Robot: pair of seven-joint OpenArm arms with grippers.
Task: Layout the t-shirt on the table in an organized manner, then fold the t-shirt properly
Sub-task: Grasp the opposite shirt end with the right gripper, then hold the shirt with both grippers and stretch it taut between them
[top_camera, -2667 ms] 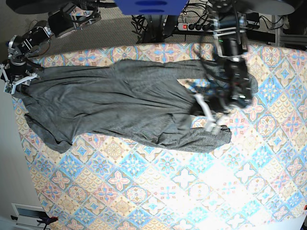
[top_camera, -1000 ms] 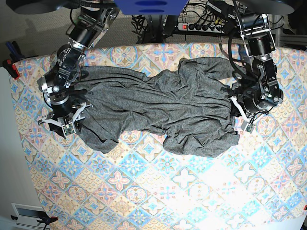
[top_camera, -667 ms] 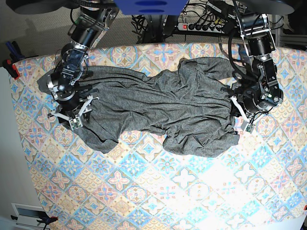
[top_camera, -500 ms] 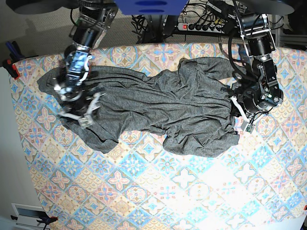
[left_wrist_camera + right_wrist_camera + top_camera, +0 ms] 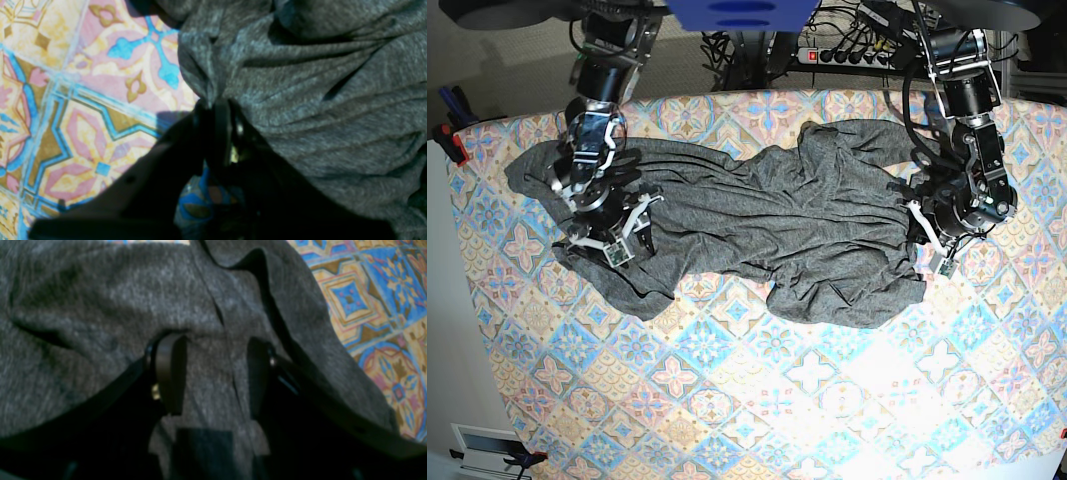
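The right gripper (image 5: 612, 232) has moved inward across the t-shirt (image 5: 757, 230) since a second ago, from the shirt's outer edge near the table's (image 5: 807, 400) side to a spot further over the grey cloth, and the sleeve end it had covered now lies bare on the patterned cloth. Its jaws stand spread, cloth lying between the fingers (image 5: 168, 373) without being pinched. The left gripper (image 5: 927, 240) has also shifted; its jaws are pressed together on a fold at the shirt's edge (image 5: 213, 110). The t-shirt lies bunched and wrinkled across the far half of the table, much as before.
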